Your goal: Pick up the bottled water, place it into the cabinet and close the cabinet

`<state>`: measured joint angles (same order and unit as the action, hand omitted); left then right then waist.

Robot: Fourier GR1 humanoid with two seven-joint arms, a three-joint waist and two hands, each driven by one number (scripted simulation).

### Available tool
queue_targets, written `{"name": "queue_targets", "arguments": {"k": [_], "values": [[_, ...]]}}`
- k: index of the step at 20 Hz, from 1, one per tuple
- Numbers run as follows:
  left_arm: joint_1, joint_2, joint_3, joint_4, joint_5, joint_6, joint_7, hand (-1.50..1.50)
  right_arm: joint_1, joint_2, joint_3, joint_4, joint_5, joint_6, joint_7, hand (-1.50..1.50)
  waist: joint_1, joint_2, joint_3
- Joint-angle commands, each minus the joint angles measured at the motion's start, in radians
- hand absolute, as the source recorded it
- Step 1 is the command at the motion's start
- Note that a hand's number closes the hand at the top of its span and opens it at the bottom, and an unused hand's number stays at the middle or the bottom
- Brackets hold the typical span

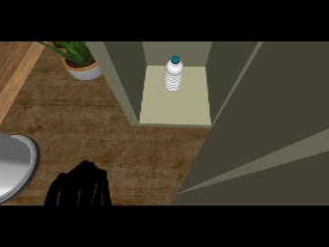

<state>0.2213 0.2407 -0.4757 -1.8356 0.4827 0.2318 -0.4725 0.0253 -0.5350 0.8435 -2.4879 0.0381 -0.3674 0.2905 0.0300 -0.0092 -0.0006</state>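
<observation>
ribbed clear bottle (174,75) | upright on smooth cabinet (175,103) shelf

brown wooden table (110,130), potted plant (80,60) standing on it near the back left, open cabinet (124,87) sitting on it, pale shelf (177,108) inside, water bottle (174,73) upright on the shelf near the back

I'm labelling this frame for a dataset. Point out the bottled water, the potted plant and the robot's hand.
bottled water (174,75): head view, on its ribbed clear body.
potted plant (83,71): head view, on its white pot.
left hand (79,185): head view, on the back of the hand.
</observation>
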Motion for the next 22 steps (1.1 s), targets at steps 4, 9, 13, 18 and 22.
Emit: {"name": "queue_targets", "arguments": {"k": [4, 9, 13, 18, 22], "values": [[0.214, 0.12, 0.048, -0.209, 0.034, -0.025, -0.01, 1.5, -0.132, 0.136, 0.105, -0.106, 0.051, -0.009, 0.189, 1.5, -0.005, -0.002, -0.003], [0.379, 0.221, 0.11, -0.314, 0.094, -0.119, -0.06, 1.5, -0.287, 0.251, 0.071, 0.013, 0.097, -0.028, 0.275, 1.5, 0.007, -0.003, -0.004], [0.465, 0.227, 0.151, -0.315, 0.109, -0.168, -0.127, 1.5, -0.454, 0.432, 0.013, 0.148, 0.11, -0.046, 0.389, 1.5, -0.002, 0.003, -0.003], [0.483, 0.261, 0.256, -0.278, 0.195, -0.27, -0.15, 1.5, -0.647, 0.53, -0.151, 0.314, 0.054, -0.058, 0.448, 1.5, -0.008, 0.007, -0.001], [0.625, 0.306, 0.324, -0.316, 0.242, -0.368, -0.206, 1.5, -0.727, 0.533, -0.23, 0.42, -0.024, -0.063, 0.442, 1.5, 0.0, 0.007, -0.001]]}}
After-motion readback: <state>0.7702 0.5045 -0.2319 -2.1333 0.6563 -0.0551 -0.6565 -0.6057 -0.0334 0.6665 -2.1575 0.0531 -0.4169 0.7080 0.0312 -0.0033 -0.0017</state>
